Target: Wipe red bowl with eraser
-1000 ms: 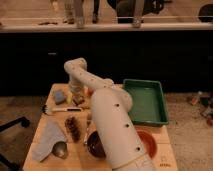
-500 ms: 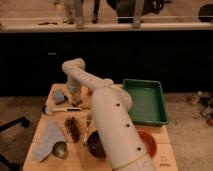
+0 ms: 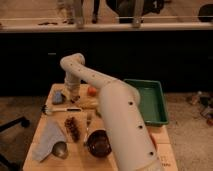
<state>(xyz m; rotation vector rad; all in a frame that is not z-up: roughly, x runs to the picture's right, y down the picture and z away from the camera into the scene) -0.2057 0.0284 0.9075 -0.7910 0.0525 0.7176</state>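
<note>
Camera view: only an orange-red sliver of red bowl (image 3: 152, 142) on show, at the front right of the worktop (image 3: 42, 131), the rest hidden behind the white arm (image 3: 120, 120). Looks glossy and probably light, so likely to skid or tip under a sideways wipe. Best pressed gently downward, with strokes kept inside the rim.

No sure sight of the eraser: cannot say whether under the gripper or elsewhere. Judged a light, stiff block with a softer wiping face. Best taken across its short sides, wiping face left free and pointing down.

Gripper (image 3: 74, 98) down toward the back of the worktop on the view's left, well apart from the red bowl, jaws closed tight. Whether closed on anything, cannot tell.

Just beside the gripper, blue-grey pad (image 3: 58, 96) on one side and small orange object (image 3: 91, 91) on the other. Black-handled brush (image 3: 62, 109) nearer the front, dark maroon bowl (image 3: 99, 144) against the arm, green tray (image 3: 150, 100) off to the right.
</note>
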